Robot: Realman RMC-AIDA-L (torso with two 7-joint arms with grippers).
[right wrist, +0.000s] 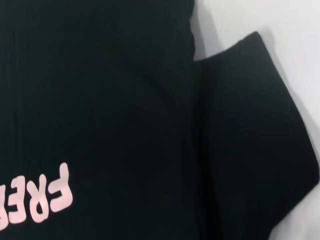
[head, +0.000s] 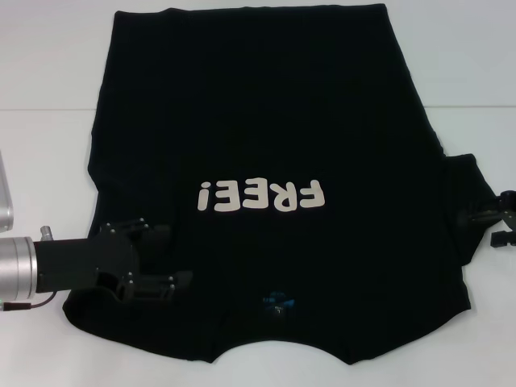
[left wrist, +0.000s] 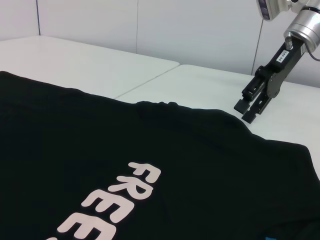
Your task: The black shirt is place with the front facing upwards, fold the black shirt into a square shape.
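The black shirt (head: 258,121) lies flat on the white table (head: 48,97), front up. Its white "FREE!" lettering (head: 262,195) is across the middle and the small blue neck label (head: 276,302) is at the near edge. My left gripper (head: 173,256) is over the shirt's near-left shoulder area, open, with nothing between its fingers. My right gripper (head: 506,218) is at the far right, just past the tip of the spread right sleeve (head: 472,201), and is open. The left wrist view shows the right gripper (left wrist: 246,111) just above the table beside the shirt (left wrist: 100,150). The right wrist view shows the sleeve (right wrist: 250,125).
Bare white table surrounds the shirt on the left, right and far side. A seam line (head: 40,106) runs across the table. A silver part of the robot (head: 4,197) stands at the left edge. A pale wall (left wrist: 150,25) rises behind the table.
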